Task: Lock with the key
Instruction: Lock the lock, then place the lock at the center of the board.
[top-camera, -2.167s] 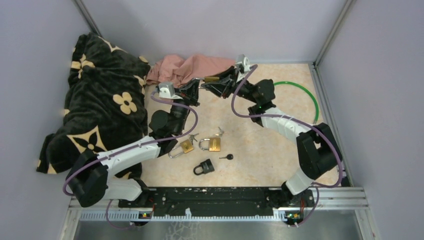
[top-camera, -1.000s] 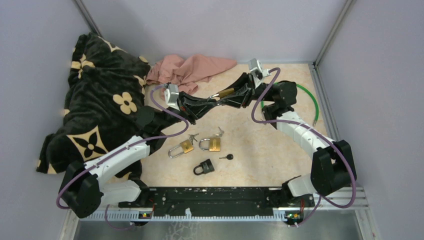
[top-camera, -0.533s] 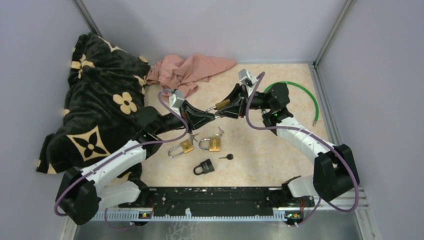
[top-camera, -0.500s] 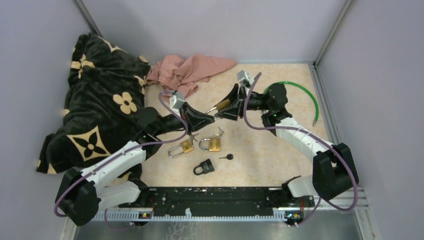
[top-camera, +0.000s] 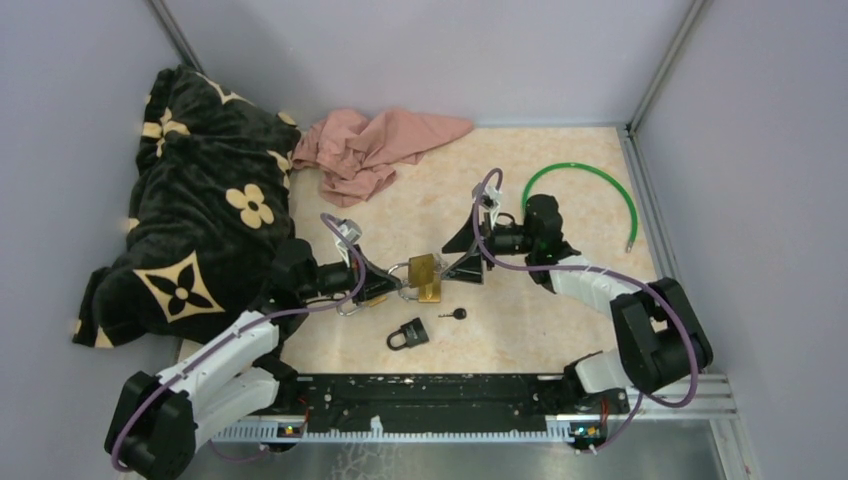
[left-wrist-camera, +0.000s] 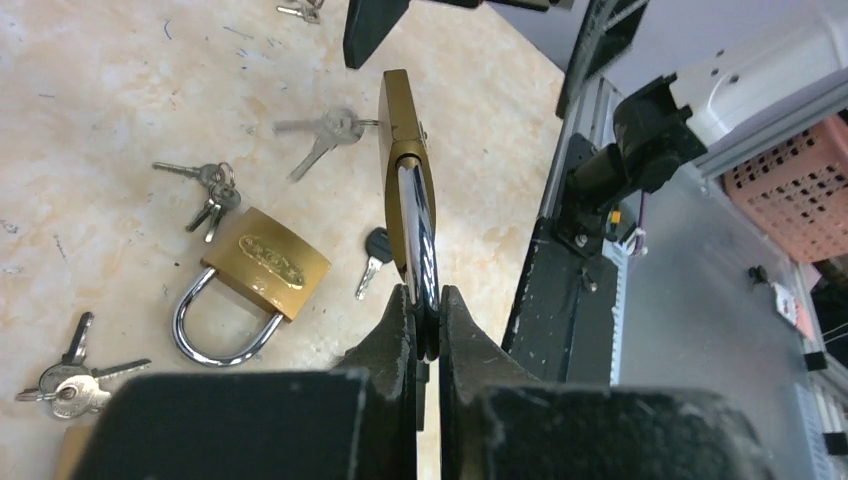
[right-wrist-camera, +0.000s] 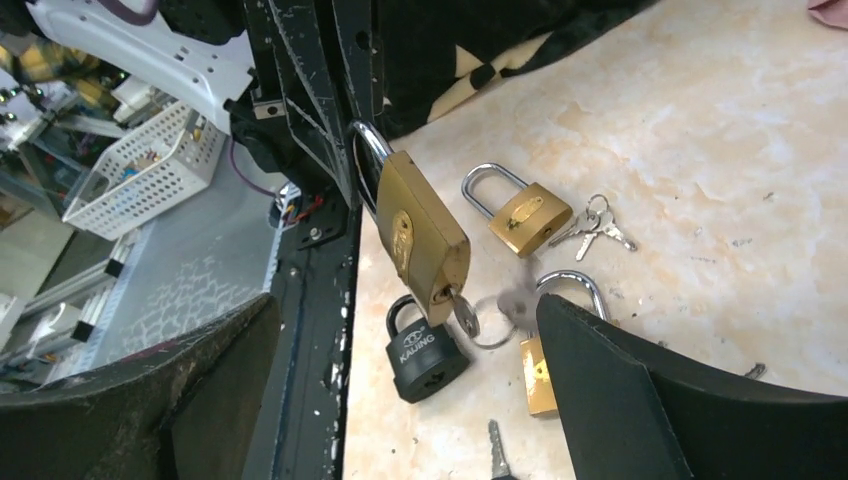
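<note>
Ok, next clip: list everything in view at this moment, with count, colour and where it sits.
held brass padlock: one, gold with a silver shackle, in the air over the table's middle
key: one, silver, stuck in the held padlock's base
other brass padlocks: two, gold, lying on the table below it
black padlock: one, black, near edge, centre
black-headed key: one, beside the black padlock
key bunches: several, silver, scattered around the padlocks
blanket: one, black with cream flowers, left side
cloth: one, pink, far edge
tube: one, green, curved, far right
table: one, marbled beige
left end effector: shut on the held padlock's shackle
right end effector: open, beside the held padlock
</note>
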